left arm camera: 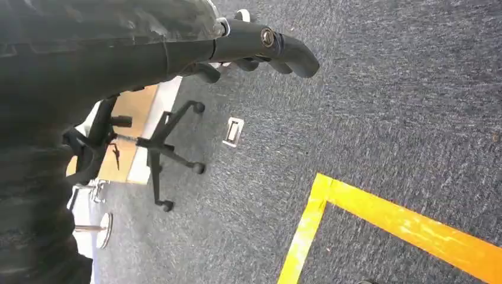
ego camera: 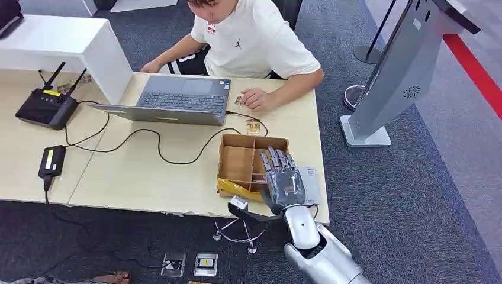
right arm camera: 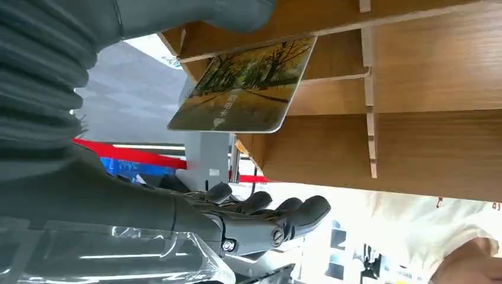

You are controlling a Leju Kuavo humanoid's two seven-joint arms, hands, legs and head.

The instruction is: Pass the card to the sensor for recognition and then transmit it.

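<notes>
A divided wooden box (ego camera: 237, 163) stands near the table's front right corner. My right hand (ego camera: 283, 178) hovers over its right compartments, fingers spread and pointing away from me. In the right wrist view a card printed with autumn trees (right arm camera: 245, 86) leans inside the box (right arm camera: 438, 142), lying between my thumb (right arm camera: 189, 18) and my fingers (right arm camera: 266, 222) with neither touching it. A flat white reader (ego camera: 311, 177) lies on the table just right of the box. My left hand (left arm camera: 260, 44) hangs over the carpet, fingers open and holding nothing.
A person sits at the far side of the table (ego camera: 148, 177) with a hand by a laptop (ego camera: 177, 97). Two more cards (ego camera: 253, 126) lie near that hand. A router (ego camera: 46, 106), a power brick (ego camera: 51, 161) and cables occupy the left. A grey kiosk (ego camera: 396, 77) stands right.
</notes>
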